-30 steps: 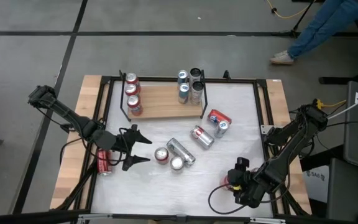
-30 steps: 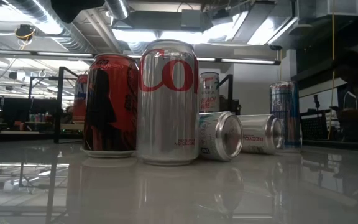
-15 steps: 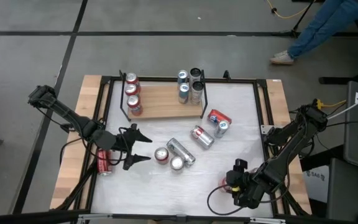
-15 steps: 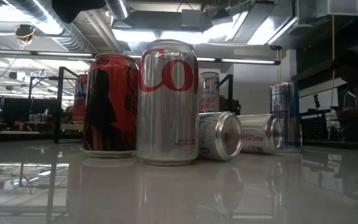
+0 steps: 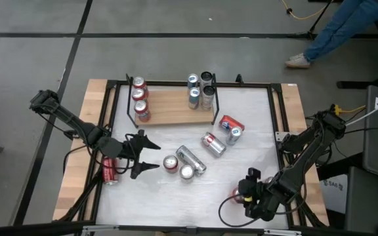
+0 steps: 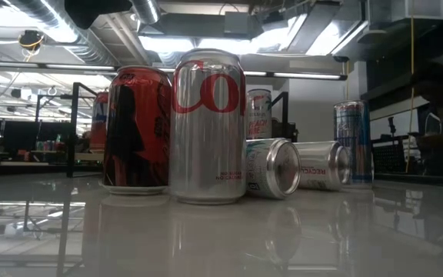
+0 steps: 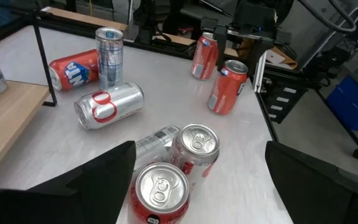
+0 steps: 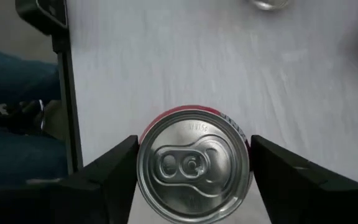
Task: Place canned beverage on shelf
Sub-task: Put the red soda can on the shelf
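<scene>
Fingers of your right gripper straddling an upright red can near the table's front right corner, not yet pinching it, your left gripper spread wide beside the loose cans, shelf at the back with seven cans standing.

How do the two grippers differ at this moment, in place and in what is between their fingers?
The left gripper hovers at the table's left side, open, with nothing between its fingers; cans stand just ahead of it. The right gripper is at the near right edge, its fingers either side of an upright red can; contact is unclear. Both are dark and two-fingered.
</scene>
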Motion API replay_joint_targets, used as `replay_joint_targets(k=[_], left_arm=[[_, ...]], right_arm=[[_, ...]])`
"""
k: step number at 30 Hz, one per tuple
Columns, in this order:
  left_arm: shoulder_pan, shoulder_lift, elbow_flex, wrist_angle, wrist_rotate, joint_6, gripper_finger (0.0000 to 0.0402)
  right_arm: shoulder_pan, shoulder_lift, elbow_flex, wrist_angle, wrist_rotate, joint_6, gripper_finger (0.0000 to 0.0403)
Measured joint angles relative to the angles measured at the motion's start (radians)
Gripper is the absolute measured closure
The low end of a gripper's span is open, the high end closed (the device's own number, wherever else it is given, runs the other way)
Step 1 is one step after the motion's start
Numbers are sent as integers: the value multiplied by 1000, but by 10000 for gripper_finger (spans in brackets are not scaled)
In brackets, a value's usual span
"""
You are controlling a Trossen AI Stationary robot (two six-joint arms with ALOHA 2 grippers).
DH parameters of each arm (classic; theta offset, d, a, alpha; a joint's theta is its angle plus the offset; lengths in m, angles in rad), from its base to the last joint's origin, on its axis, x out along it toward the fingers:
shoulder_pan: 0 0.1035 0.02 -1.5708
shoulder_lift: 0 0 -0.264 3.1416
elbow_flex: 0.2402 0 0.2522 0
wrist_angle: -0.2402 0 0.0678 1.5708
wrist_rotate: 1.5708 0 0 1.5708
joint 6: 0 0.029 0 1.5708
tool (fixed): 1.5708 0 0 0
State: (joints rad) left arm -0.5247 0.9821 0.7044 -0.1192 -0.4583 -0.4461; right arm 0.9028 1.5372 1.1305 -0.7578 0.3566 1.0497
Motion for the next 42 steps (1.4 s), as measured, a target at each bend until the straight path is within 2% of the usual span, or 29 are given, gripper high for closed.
replay_joint_targets(k=[5,26,38,42], left_arm=[[0,0,0,0,-31,2,50],[0,0,0,0,-31,2,50],[0,0,0,0,-31,3,50],[0,0,0,0,-31,3,50]], right_arm=[[-1,8,4,8,22,22,155],[0,13,4,10,-18,16,132],[0,19,-1,3,-115,-13,41],[0,18,-1,1,-149,-122,28]])
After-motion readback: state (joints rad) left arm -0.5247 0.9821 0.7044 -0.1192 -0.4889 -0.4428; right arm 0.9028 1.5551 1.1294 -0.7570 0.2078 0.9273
